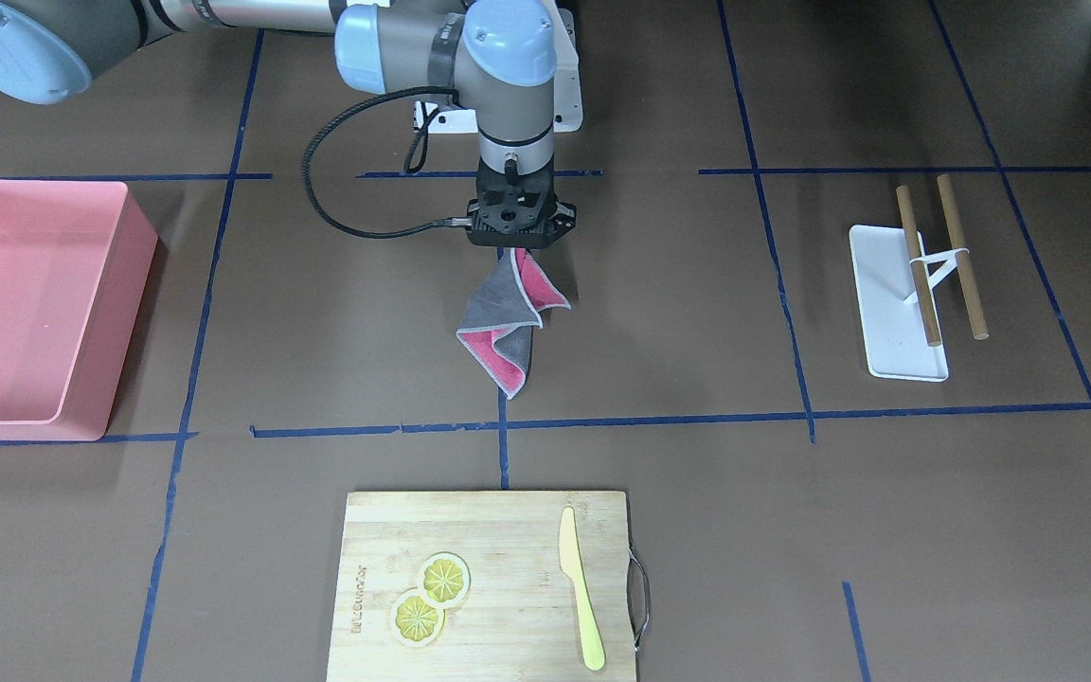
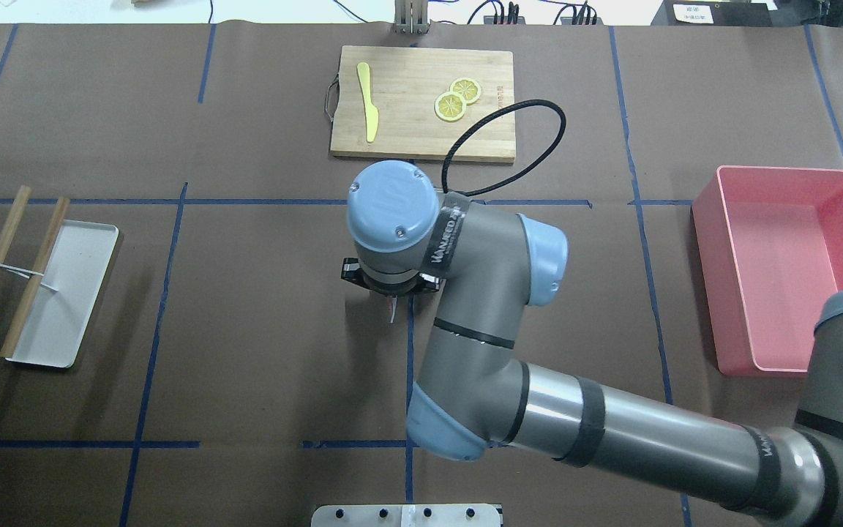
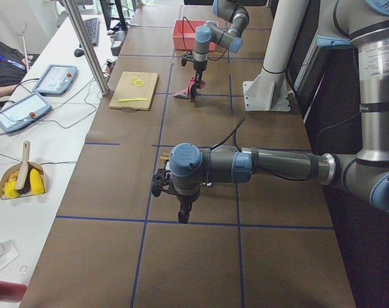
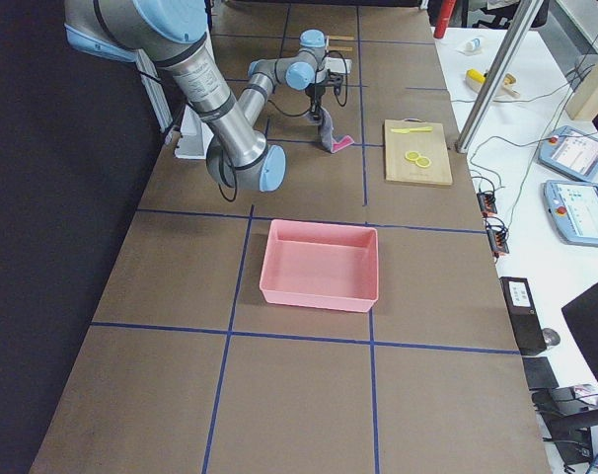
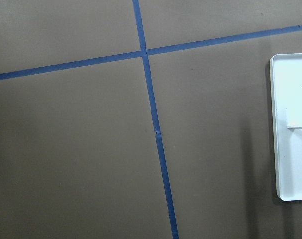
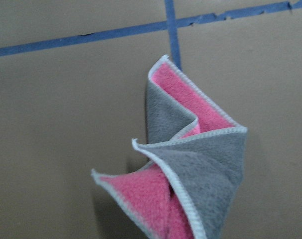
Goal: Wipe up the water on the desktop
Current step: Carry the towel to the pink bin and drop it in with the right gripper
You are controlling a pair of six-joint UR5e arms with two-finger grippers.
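Observation:
My right gripper [image 1: 517, 248] points straight down over the middle of the dark-brown desktop [image 1: 697, 313] and is shut on the top of a grey and pink cloth [image 1: 508, 327]. The cloth hangs crumpled below it near a blue tape crossing. It covers the middle and lower part of the right wrist view [image 6: 201, 164]. I cannot tell whether its lower end touches the desktop. I see no water on the surface. My left gripper [image 3: 183, 217] shows only in the exterior left view, high over the desktop; I cannot tell if it is open.
A pink bin [image 1: 34, 303] stands on my right side. A wooden cutting board [image 1: 508, 568] with lemon slices [image 1: 432, 597] and a yellow knife [image 1: 581, 592] lies at the far edge. A white tray [image 1: 891, 303] with two wooden sticks [image 1: 920, 265] lies on my left.

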